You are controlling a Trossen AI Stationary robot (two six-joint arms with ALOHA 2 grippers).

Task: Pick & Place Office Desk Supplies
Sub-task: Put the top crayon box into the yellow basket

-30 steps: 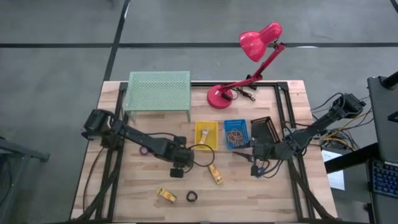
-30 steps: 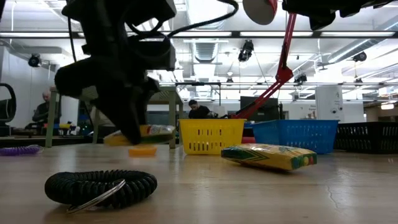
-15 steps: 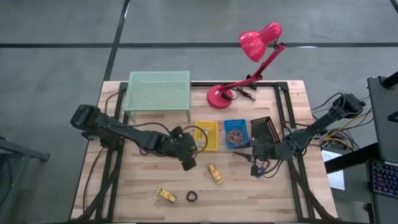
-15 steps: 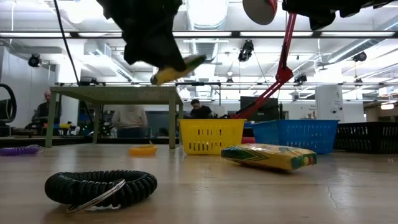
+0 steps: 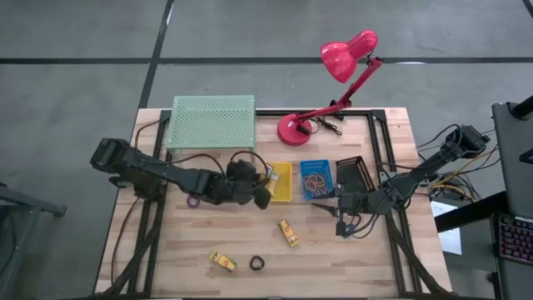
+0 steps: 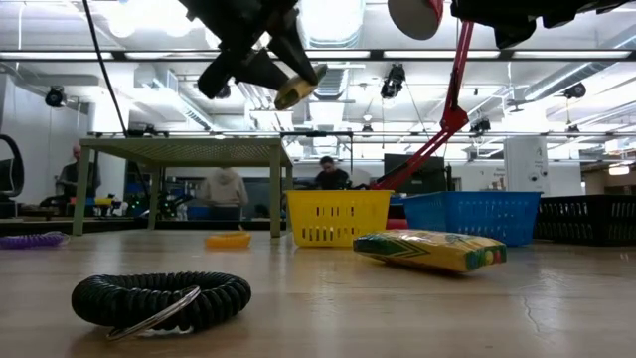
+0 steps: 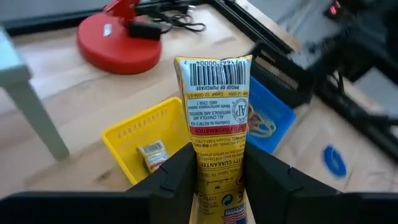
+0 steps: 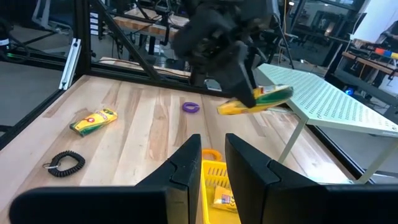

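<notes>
My left gripper (image 5: 260, 188) hangs above the table, shut on a yellow crayon packet (image 7: 214, 106) at the left rim of the yellow basket (image 5: 278, 182). The packet also shows in the low view (image 6: 298, 88) and the right wrist view (image 8: 255, 99). One packet (image 7: 151, 154) lies inside the basket. Two more packets (image 5: 289, 233) (image 5: 222, 262), a black coil ring (image 5: 257, 264) and a purple ring (image 5: 192, 201) lie flat on the table. My right gripper (image 5: 341, 220) waits near the black basket, its fingers a little apart with nothing between them (image 8: 213, 163). My left gripper pinches the packet between its two fingers (image 7: 181, 171) by its two long narrow sides, at the end nearest the wrist (image 7: 214, 168). The fingers come from the table's left, slanting down, and lie along the packet. Its barcode end sticks out ahead, clear of table and basket.
A blue basket (image 5: 316, 178) with rubber bands and a black basket (image 5: 353, 172) stand right of the yellow one. The green mesh shelf (image 5: 211, 122) and the pink lamp's base (image 5: 295, 127) stand at the far edge. An orange ring (image 6: 229, 240) lies on the table. People show in the room behind.
My left gripper has risen from the table with the yellow packet and gone toward the far edge and the yellow basket, rolling its wrist on the way. The packet is lifted clear and now points over the basket. My right arm has kept still.
</notes>
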